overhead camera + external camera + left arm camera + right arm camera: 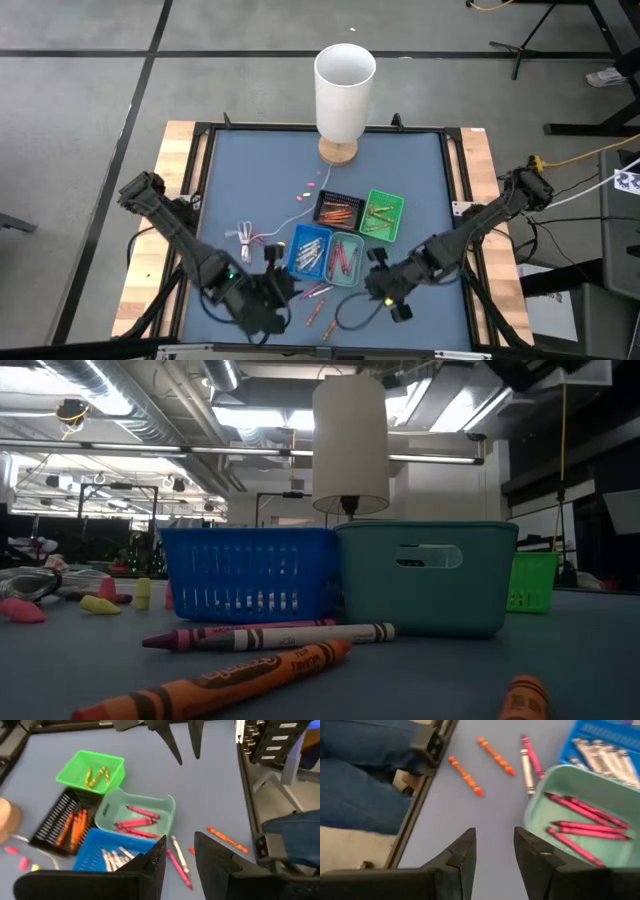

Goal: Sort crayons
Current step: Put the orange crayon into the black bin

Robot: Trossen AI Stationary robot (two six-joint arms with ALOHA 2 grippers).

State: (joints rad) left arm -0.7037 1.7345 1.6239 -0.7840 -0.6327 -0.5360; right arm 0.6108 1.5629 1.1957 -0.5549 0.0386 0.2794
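Observation:
Four small trays stand mid-table: a black one (337, 208) with orange crayons, a green one (382, 215) with yellow ones, a blue one (309, 250) with white ones, and a teal one (345, 258) with red ones. Several loose crayons lie on the mat near the front edge: two orange (465, 776) (495, 756), a white one (525, 765) and a magenta one (532, 755). My left gripper (283, 283) is open and empty by the blue tray's near corner (125, 855). My right gripper (378, 285) is open and empty just beside the teal tray (580, 795), above bare mat.
A white lamp (345, 90) on a wooden foot stands at the far edge. A thin white cord (285, 222) with a bundled end (243, 238) lies left of the trays. Small pink and yellow bits (310, 185) lie behind the black tray. A person's legs in jeans (360, 785) show past the near edge.

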